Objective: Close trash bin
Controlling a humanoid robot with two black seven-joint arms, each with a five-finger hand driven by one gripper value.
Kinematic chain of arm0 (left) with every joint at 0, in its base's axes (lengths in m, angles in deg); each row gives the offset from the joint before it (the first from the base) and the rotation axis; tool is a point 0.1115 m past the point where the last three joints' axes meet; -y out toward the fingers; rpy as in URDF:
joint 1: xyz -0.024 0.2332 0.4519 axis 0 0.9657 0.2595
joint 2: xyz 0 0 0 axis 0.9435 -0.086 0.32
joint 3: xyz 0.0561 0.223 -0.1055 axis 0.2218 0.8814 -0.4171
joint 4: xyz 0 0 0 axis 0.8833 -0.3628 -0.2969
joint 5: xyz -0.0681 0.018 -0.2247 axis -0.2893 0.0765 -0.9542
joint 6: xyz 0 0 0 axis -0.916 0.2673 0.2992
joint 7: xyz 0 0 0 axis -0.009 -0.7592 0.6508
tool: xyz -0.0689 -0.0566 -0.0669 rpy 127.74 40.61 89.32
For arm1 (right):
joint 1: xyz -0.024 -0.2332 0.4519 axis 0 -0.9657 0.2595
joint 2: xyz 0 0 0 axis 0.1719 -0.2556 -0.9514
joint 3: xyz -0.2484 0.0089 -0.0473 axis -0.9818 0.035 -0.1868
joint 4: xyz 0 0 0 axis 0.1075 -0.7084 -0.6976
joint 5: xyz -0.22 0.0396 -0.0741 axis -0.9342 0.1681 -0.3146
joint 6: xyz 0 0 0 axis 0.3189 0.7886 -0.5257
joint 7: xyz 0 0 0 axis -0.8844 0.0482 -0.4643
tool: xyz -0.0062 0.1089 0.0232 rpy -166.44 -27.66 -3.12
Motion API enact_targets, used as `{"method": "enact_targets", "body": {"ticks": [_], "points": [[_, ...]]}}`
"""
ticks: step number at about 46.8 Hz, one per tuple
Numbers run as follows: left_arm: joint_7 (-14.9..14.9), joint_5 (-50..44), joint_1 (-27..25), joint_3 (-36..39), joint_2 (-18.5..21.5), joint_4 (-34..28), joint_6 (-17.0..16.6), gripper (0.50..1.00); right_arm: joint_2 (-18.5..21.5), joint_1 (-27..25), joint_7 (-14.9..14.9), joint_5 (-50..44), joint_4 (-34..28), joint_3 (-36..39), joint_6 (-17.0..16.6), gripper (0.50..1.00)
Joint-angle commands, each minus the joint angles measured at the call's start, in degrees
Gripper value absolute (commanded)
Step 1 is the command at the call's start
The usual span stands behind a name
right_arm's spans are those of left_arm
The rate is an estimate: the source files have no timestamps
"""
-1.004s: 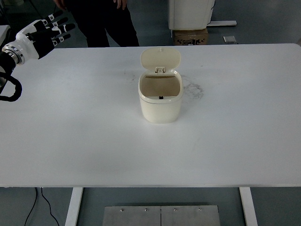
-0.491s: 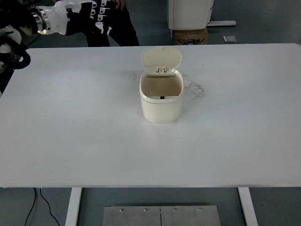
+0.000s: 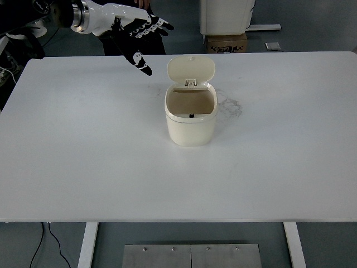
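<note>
Trash bin lid up; left robot hand spread, apart

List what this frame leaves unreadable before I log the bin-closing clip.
- Trash bin floor, head view: hidden by its own front wall; contents cannot be told.
- Lid hinge, head view: too small to judge.
- Left hand arm: cut off by the left and top edges.
- Right arm: not in view.
- Person behind the table: cut off by the top edge.

Smooth plastic bin, matt table
</note>
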Motion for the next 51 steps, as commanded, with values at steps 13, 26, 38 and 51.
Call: {"method": "enact_targets", "body": {"ticks": [13, 26, 38, 51], "points": [[0.0, 0.4, -1.1, 0.1, -4.7, 0.1, -0.1, 1.000, 0.0, 0.0, 0.0, 0.0, 0.0, 0.0, 0.0, 0.991], [-0.3, 0.6, -1.2, 1.7, -6.2, 0.1, -0.1, 1.000, 0.0, 0.0, 0.0, 0.0, 0.0, 0.1, 0.0, 0.991], [-0.5, 0.5, -1.2, 2.3, -6.9, 0.0, -0.1, 1.000, 0.0, 0.0, 0.0, 0.0, 0.0, 0.0, 0.0, 0.991], [-1.0, 0.4, -1.4, 2.3, -7.3, -0.1, 0.7, 1.000, 0.0, 0.0, 0.0, 0.0, 0.0, 0.0, 0.0, 0.991]]}}
